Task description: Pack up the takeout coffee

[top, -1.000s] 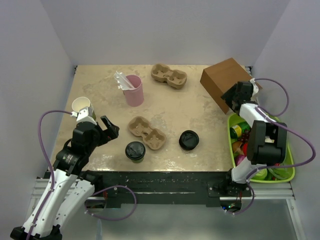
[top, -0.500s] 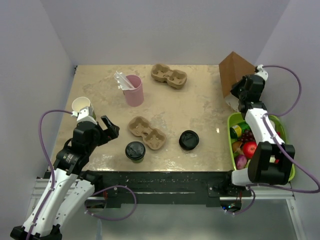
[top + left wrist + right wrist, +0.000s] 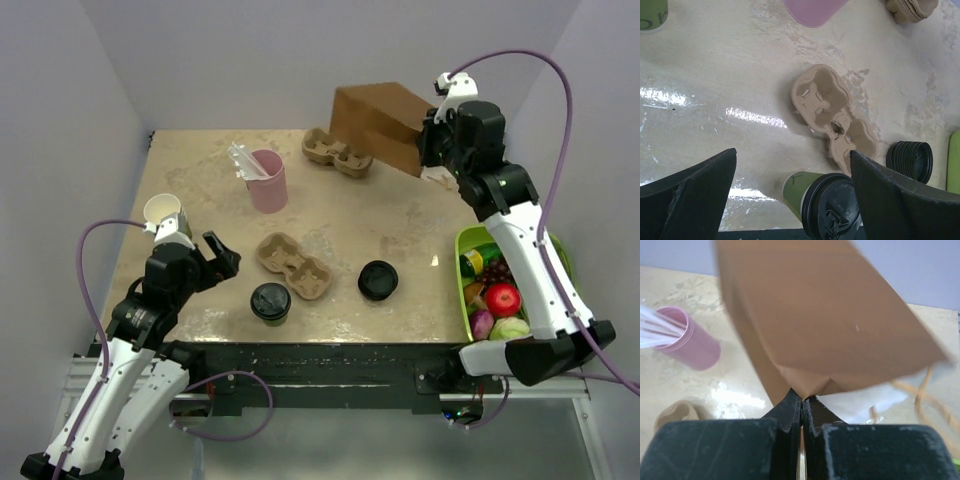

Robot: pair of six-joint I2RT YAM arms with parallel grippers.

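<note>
The takeout coffee (image 3: 270, 302), a small cup with a black lid, stands near the table's front edge; the left wrist view shows its side as green and white (image 3: 832, 210). My left gripper (image 3: 222, 255) is open and empty, just left of and above the cup, which sits low between the fingers in the left wrist view (image 3: 792, 155). My right gripper (image 3: 432, 150) is shut on the top rim of a brown paper bag (image 3: 380, 122) and holds it in the air over the back of the table. In the right wrist view the bag (image 3: 825, 315) fills the frame above the closed jaws (image 3: 802, 396).
A two-cup cardboard carrier (image 3: 294, 265) lies beside the coffee, with a stack of black lids (image 3: 378, 280) to its right. A pink cup (image 3: 268, 180) with straws, a second carrier (image 3: 338, 152) and a green and white cup (image 3: 165, 212) stand further back. A green basket (image 3: 463, 300) holds fruit.
My right arm has lifted the brown bag from the back right corner and swung it up and left over the back of the table. The left arm has not moved.
</note>
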